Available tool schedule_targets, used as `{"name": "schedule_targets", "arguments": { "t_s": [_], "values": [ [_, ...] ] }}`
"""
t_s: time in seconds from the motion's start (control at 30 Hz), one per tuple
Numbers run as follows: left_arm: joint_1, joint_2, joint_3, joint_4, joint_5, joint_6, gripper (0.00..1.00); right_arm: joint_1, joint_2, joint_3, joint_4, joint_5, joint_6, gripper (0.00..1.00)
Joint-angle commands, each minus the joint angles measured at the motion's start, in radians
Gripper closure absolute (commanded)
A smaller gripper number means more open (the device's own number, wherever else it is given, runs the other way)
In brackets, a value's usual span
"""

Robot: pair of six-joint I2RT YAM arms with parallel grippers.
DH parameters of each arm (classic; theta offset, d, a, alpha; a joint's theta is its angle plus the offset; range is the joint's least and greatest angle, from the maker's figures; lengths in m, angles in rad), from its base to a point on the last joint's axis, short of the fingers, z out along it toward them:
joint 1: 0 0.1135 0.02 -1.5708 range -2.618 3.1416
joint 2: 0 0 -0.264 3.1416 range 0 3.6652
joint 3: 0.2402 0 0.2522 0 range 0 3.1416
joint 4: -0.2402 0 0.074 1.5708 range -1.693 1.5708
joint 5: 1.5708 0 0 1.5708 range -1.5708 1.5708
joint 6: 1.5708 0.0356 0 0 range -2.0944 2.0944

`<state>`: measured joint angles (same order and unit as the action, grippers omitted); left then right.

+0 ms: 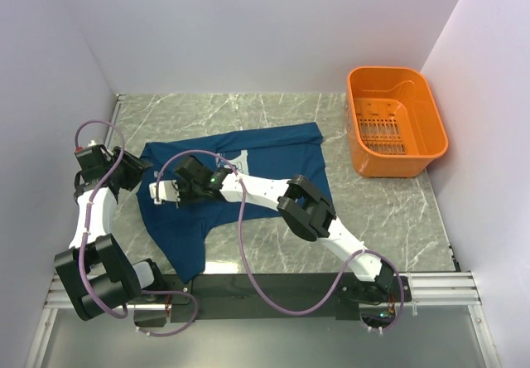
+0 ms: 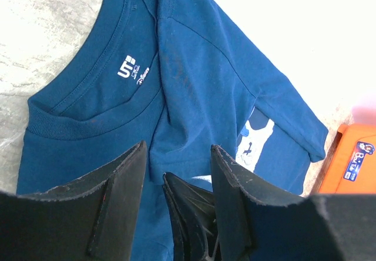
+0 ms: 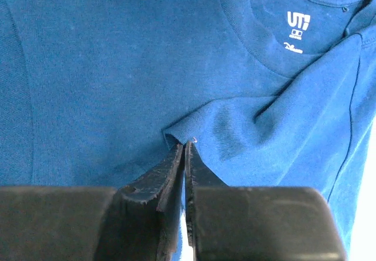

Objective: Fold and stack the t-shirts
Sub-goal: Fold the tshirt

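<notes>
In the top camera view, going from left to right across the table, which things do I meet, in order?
In order: left gripper → blue t-shirt → orange basket. The right gripper lies over the t-shirt, so I skip it.

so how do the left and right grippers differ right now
The left gripper has its jaws apart; the right gripper is closed. The left hovers over the t-shirt gripping nothing; the right pinches a fold of it. Both are near the collar.
</notes>
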<state>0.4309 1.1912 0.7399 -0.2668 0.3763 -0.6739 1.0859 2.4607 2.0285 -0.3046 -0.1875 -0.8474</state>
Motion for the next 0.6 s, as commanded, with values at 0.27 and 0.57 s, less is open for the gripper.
{"name": "schedule_targets", "arguments": {
  "t_s": [0.27,0.57],
  "values": [
    [0.006,0.025,-0.014,0.043,0.001,-0.003,0.47,-0.009,-0.164,-0.128,0.068,-0.084,-0.061,0.93],
    [0.008,0.062,-0.017,0.064,0.010,-0.001,0.48,-0.015,-0.189,-0.145,0.078,-0.095,-0.070,0.91]
  ]
}}
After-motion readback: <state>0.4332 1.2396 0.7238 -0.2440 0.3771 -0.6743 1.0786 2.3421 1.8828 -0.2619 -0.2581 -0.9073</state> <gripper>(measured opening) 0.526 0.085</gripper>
